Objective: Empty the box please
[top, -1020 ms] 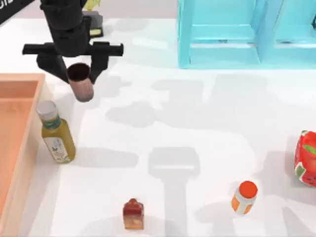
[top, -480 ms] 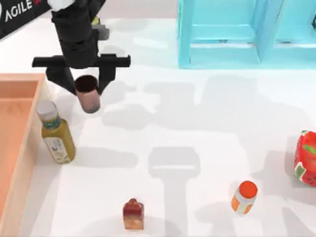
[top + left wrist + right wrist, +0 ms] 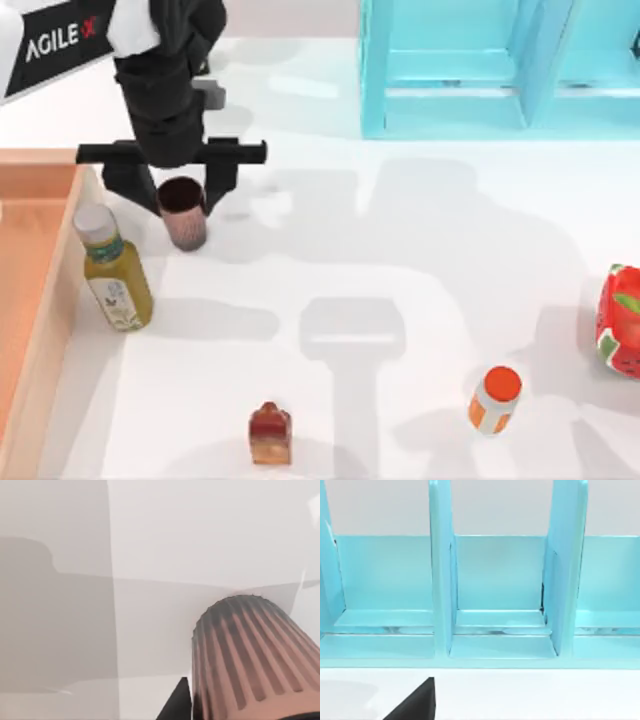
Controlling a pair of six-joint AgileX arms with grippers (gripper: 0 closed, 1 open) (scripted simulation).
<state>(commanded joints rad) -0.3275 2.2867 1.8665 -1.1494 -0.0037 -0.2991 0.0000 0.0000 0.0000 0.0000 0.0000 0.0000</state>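
Observation:
The salmon-orange box (image 3: 48,322) lies along the table's left edge, and the part of its floor that I see is bare. Just right of its far corner, my left gripper (image 3: 182,203) is shut on a ribbed brown-pink cup (image 3: 185,226), held upright low over the white table. In the left wrist view the cup (image 3: 250,655) hangs close above the tabletop beside one dark finger (image 3: 176,704). A dark part of my right gripper (image 3: 415,702) shows in front of the turquoise shelf.
An olive-green bottle (image 3: 113,272) with a white cap stands against the box's outer wall. A small red-brown bottle (image 3: 270,433), an orange-capped bottle (image 3: 495,398) and a red carton (image 3: 620,322) stand nearer. The turquoise shelf unit (image 3: 500,70) sits at the back right.
My left gripper has moved down and slightly to the right with the cup, bringing it from above the table to just over the surface. Nothing else has moved.

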